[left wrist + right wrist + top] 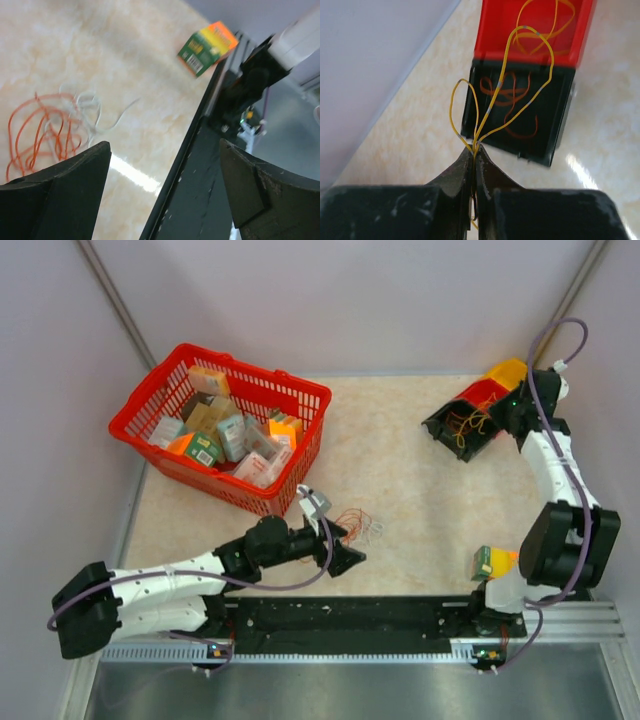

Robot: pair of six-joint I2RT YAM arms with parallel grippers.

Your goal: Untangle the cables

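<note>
Cables (358,523): left claw (164,150) spread wide, holding nothing; orange-whitish tangle lies just beside it on table (420,490), near centre. Right claw (474,152) pinched tight on yellow cable (492,102), loops over black bin (560,125) at far right; orange strands inside. Red bin (492,30) adjoining holds yellow strands. Red basket (150,400) far left.

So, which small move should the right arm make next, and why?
Probably carry the right end effector a little forward, over the red bin, and then open it. It is shut on a yellow wire whose loops hang mostly above the black bin. That bin holds orange wires, while the red bin holds other yellow wires.
</note>
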